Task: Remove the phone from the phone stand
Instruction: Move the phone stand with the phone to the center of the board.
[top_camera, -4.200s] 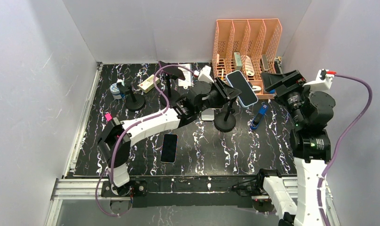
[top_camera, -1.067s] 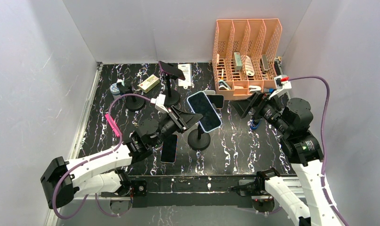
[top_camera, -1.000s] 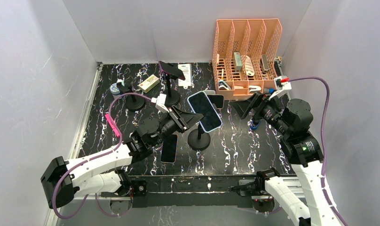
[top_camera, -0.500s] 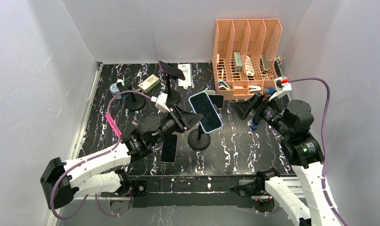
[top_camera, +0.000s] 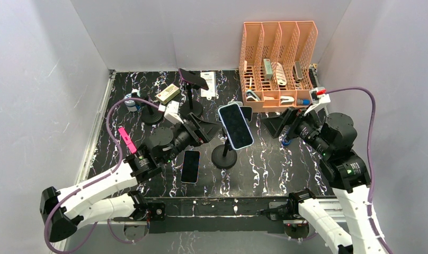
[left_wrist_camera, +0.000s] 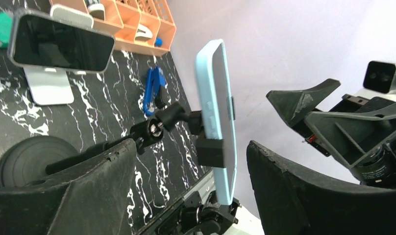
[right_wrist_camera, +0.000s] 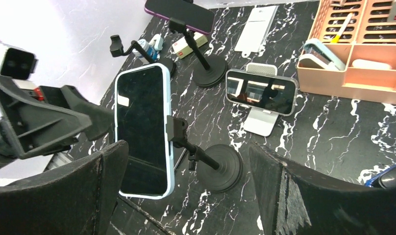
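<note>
The phone, in a light blue case, is clamped upright in the black phone stand at mid table. My left gripper hangs open just left of the phone, apart from it. In the left wrist view the phone shows edge-on in its clamp beyond my left gripper, clear of both fingers. My right gripper is open to the phone's right and holds nothing. The right wrist view faces the phone's dark screen and the stand base beyond my right gripper.
A second phone lies flat near the front. Another phone leans on a white stand behind. A purple phone sits on a far stand beside an empty stand. An orange organizer fills the back right; a blue clip lies near it.
My left gripper has opened, let go of the phone and drawn back to the left. The phone stays in its stand, shifted left and toward the front. The right arm pulled lower and moved to the left.
</note>
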